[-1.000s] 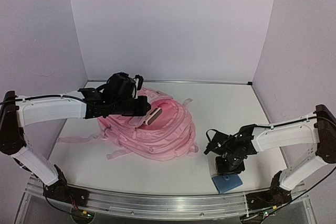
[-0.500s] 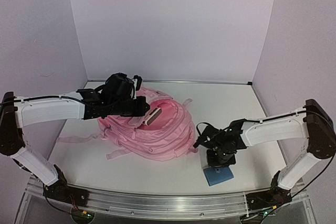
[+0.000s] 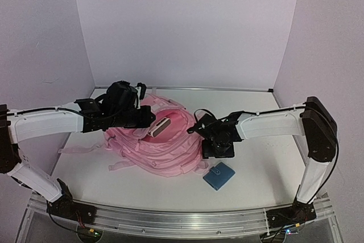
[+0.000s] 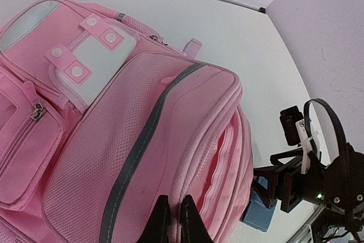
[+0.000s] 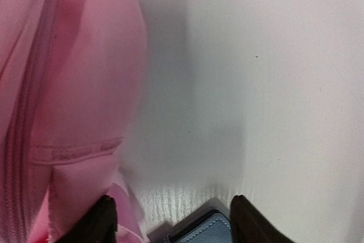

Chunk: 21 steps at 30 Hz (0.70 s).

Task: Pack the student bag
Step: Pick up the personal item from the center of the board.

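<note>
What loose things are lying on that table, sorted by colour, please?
Pink: 1, the bag
Blue: 1, a small flat pouch
Total: 2

Each arm is built of white shell links joined by black joints: the left arm (image 3: 51, 122) at the frame's left, the right arm (image 3: 273, 123) at its right. A thin black cable (image 3: 51, 107) runs along each. The left gripper (image 4: 174, 220) has slim black fingers, the right gripper (image 5: 173, 220) blunt dark ones. A small green light (image 4: 319, 196) glows by the right arm's black base.
</note>
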Each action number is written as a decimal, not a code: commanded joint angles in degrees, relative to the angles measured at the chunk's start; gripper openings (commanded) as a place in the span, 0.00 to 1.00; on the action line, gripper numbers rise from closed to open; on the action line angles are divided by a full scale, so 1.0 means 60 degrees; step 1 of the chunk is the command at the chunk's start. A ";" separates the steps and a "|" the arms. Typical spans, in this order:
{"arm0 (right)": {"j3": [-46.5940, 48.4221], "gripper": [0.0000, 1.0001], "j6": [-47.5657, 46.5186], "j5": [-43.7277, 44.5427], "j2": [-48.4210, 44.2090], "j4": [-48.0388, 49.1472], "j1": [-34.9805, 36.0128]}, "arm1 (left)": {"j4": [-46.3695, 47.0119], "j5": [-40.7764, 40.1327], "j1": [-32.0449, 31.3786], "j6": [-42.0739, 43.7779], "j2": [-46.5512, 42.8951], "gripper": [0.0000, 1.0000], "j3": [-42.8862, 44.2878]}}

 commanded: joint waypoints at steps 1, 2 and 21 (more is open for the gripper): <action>-0.0910 0.78 0.0325 -0.0404 -0.1315 0.0089 -0.0243 | 0.0134 -0.0472 0.0143 -0.0218 -0.0533 0.00 0.0031; -0.1254 0.78 0.0529 -0.0631 -0.1660 0.0173 -0.0256 | 0.0153 -0.0422 0.0148 -0.0193 -0.0447 0.00 0.0059; -0.5439 0.51 0.3663 -0.3131 -0.4200 0.3079 -0.0276 | 0.0393 0.0151 0.0224 0.0121 0.0172 0.00 0.0390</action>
